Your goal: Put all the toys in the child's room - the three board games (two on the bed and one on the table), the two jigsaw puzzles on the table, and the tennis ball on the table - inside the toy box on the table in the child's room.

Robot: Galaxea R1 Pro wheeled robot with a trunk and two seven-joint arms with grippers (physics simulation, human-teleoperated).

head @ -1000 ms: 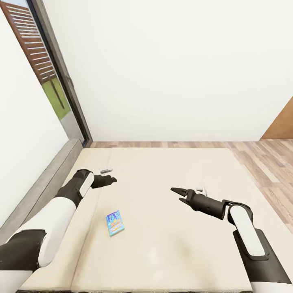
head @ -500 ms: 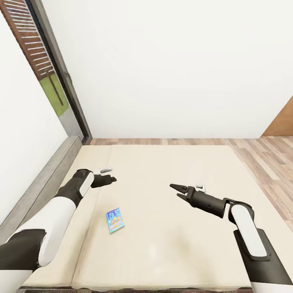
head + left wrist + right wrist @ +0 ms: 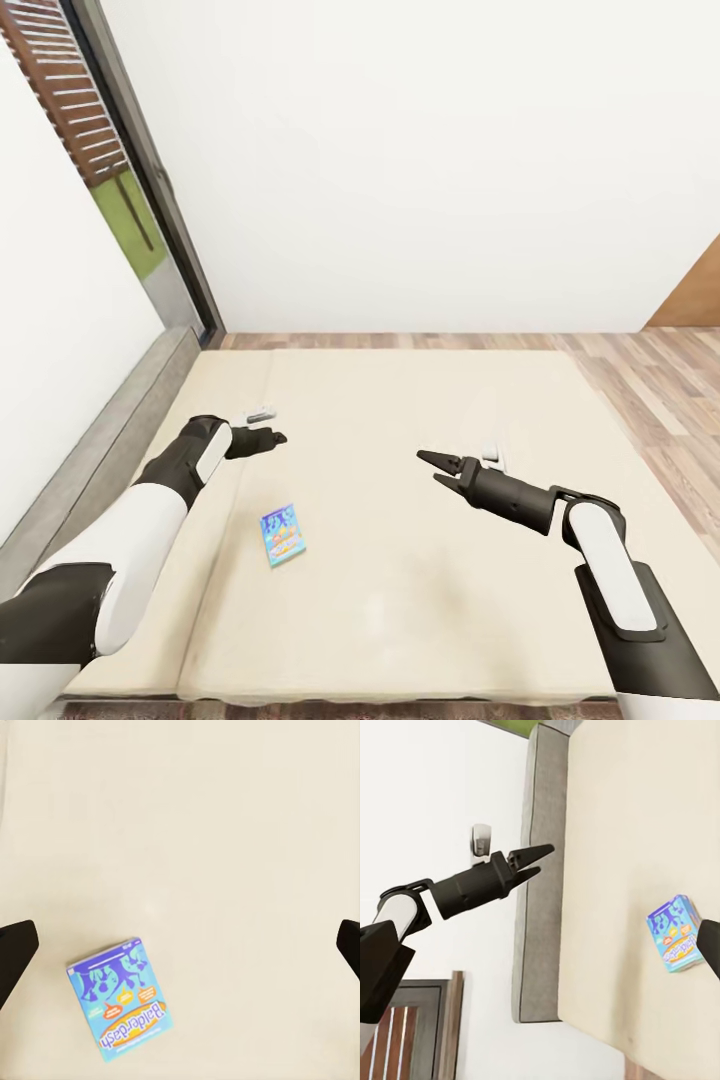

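A board game [image 3: 283, 534], a small flat blue box with purple figures and an orange label, lies face up on the beige bed [image 3: 420, 620]. My left gripper [image 3: 272, 437] hovers open over the mattress, a little beyond the box and to its left. In the left wrist view the box [image 3: 120, 1001] lies below and between the wide-spread fingers [image 3: 16, 951]. My right gripper [image 3: 435, 468] hangs open above the middle of the bed, well right of the box, pointing left. The right wrist view shows the box [image 3: 679, 934] and the left gripper [image 3: 534, 862].
A grey headboard [image 3: 90, 450] runs along the bed's left side against a white wall. A tall dark-framed window [image 3: 110, 170] stands at the far left. Wood-plank floor [image 3: 660, 380] lies beyond and right of the bed.
The whole picture has slid slightly, so the camera has moved. The right gripper has hardly moved. The box lies where it was.
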